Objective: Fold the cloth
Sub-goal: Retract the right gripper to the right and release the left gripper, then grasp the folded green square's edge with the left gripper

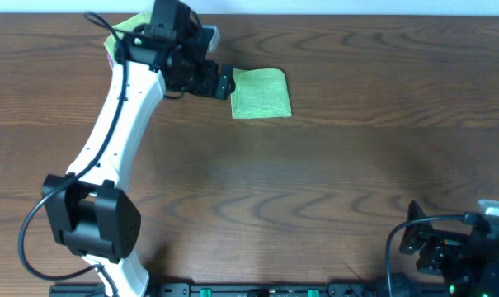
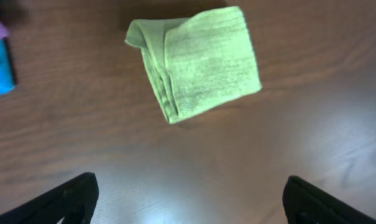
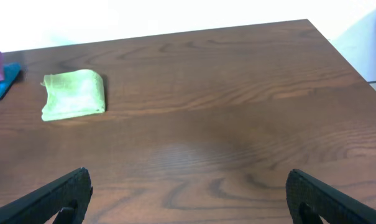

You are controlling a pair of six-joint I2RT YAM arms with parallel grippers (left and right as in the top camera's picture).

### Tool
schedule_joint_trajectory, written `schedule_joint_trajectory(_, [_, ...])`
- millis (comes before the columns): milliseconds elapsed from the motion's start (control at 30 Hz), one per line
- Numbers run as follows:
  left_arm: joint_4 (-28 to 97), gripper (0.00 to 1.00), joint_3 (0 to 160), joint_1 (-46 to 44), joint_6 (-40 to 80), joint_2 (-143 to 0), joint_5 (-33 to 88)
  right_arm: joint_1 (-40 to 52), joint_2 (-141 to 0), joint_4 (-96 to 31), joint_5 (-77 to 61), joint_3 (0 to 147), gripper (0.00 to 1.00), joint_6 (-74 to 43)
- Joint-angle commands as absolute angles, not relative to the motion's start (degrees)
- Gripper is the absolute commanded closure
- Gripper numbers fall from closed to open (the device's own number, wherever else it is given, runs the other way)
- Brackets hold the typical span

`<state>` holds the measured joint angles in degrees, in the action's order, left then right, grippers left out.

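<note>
Folded green cloth (image 1: 261,93) lies on the table (image 1: 356,181) — left tool (image 2: 188,199) and right tool (image 3: 188,196) both spread wide.

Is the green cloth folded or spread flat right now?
Folded. The green cloth lies on the table as a compact square, and the left wrist view shows stacked layer edges along one side.

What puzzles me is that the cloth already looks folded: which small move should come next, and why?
Probably lower the left tool to the green cloth: it lies as a compact folded rectangle on the table, untouched, and the tool is open and empty, so the cloth still seems left to grasp.
</note>
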<state>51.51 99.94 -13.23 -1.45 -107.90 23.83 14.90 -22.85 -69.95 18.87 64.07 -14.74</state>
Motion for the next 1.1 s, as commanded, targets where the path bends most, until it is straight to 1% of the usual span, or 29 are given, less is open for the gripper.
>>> schedule_joint_trajectory(0, [45.9, 0.05, 92.8, -12.9, 0.8, -108.1, 27.8, 14.9, -22.8, -69.7, 19.1, 63.6, 0.01, -15.9])
schedule_joint_trajectory(133, [33.3, 0.05, 84.1, -12.8, 3.8, -108.2, 35.6, 14.9, -22.8, -69.0, 19.1, 63.6, 0.01, -15.9])
schedule_joint_trajectory(333, [21.7, 0.05, 77.8, -12.6, 11.0, -109.1, 35.6, 14.9, -22.8, -67.7, 19.0, 63.6, 0.01, -17.8])
schedule_joint_trajectory(467, [17.0, 0.04, 77.1, -11.4, 14.9, -112.7, 36.2, 14.9, -22.8, -67.7, 19.1, 63.6, 0.01, -18.7])
schedule_joint_trajectory(600, [11.6, 0.05, 77.1, -10.4, 18.0, -118.2, 43.1, 14.9, -22.8, -67.7, 19.1, 63.6, 0.01, -18.6])
schedule_joint_trajectory(767, [8.1, 0.05, 77.1, -10.5, 20.9, -122.1, 43.5, 14.9, -22.8, -67.8, 19.1, 63.6, 0.01, -18.6])
schedule_joint_trajectory(1067, [4.4, 0.05, 77.1, -10.5, 24.8, -124.2, 43.7, 14.9, -22.8, -71.2, 19.1, 63.6, 0.01, -18.6])
